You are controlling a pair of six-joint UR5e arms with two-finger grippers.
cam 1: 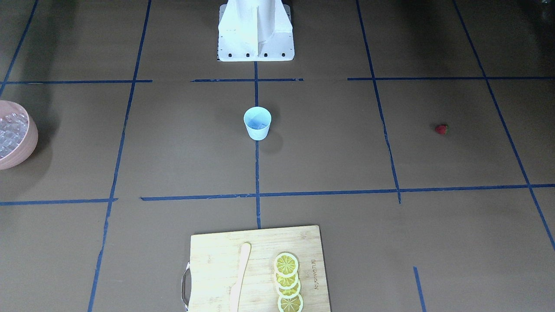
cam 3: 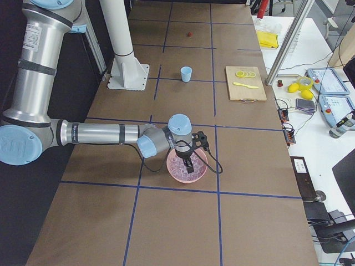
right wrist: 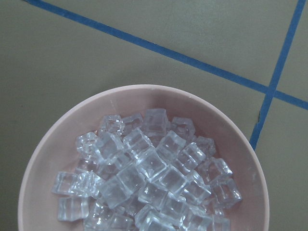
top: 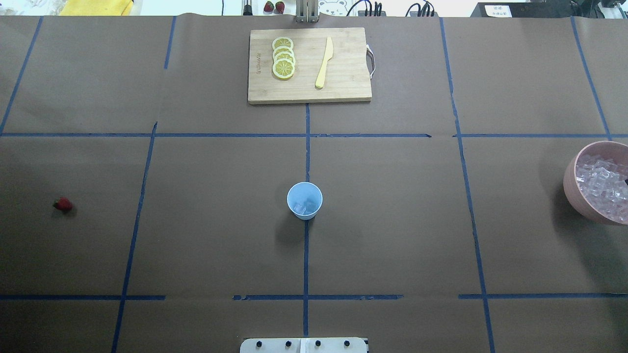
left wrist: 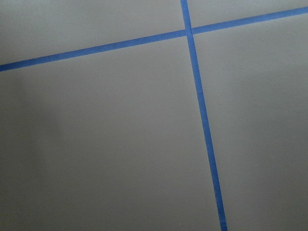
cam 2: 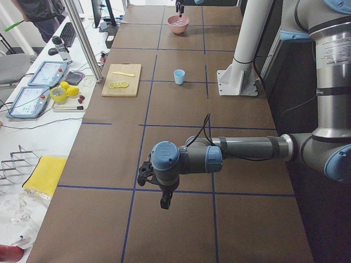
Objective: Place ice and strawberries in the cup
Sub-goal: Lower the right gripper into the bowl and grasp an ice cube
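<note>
Many small clear ice cubes point(right wrist: 144, 178) fill a round pink bowl point(top: 570, 190) far right of the small light blue plastic cup point(top: 304, 200); 1 tiny red strawberry point(top: 62, 204) lies far left. I cannot tell if the right gripper point(cam 3: 189, 165) or left gripper point(cam 2: 164, 201) is open. Slippery cubes could drop before reaching the cup.

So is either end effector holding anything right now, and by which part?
The left one isn't; for the right one, it cannot be told. The right end effector hangs over the ice in the pink bowl, the left end effector over the table.
</note>
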